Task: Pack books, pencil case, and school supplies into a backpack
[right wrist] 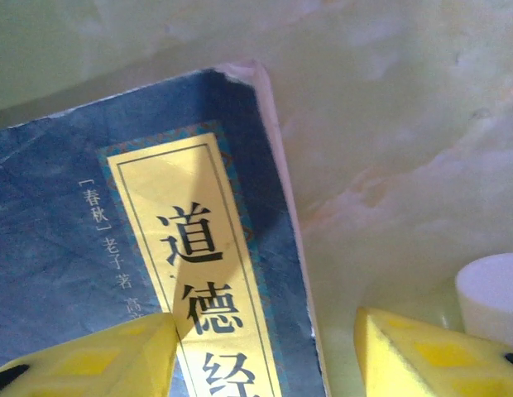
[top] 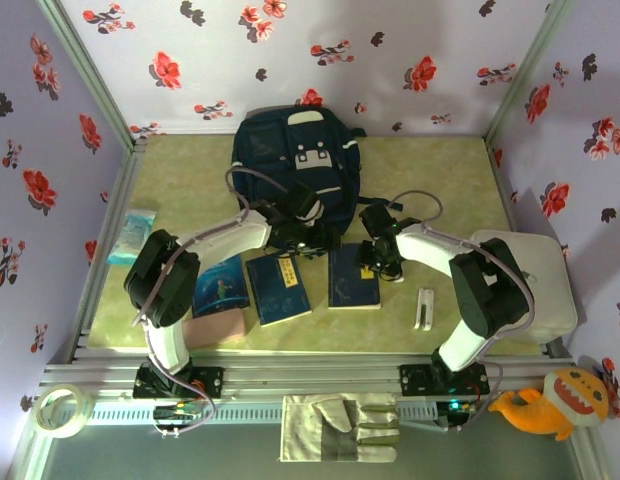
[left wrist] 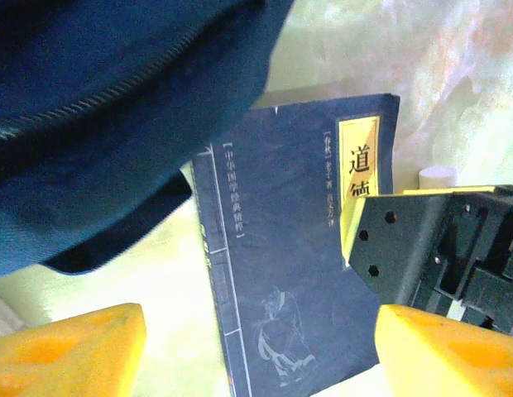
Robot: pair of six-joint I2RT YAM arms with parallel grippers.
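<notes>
The navy backpack (top: 295,165) lies at the back centre, and its fabric (left wrist: 116,107) fills the upper left of the left wrist view. Three books lie in a row in front of it: the blue illustrated one (top: 222,285), a navy one (top: 278,288) and another navy one (top: 352,278). My left gripper (top: 305,238) hovers open at the backpack's lower edge, over the right navy book (left wrist: 298,273), its jaws (left wrist: 261,356) wide apart. My right gripper (top: 380,258) is open astride that book's top right edge (right wrist: 157,248), one fingertip (right wrist: 91,360) over the yellow label. The pink pencil case (top: 215,328) lies under the illustrated book. A white bar (top: 424,308) lies to the right.
A small white round item (right wrist: 492,294) sits right beside the right fingers. A pale blue packet (top: 133,235) lies at the left wall and a white box (top: 535,285) at the right. A glove (top: 340,428), a tape roll (top: 58,410) and a plush toy (top: 550,400) lie in front of the bases.
</notes>
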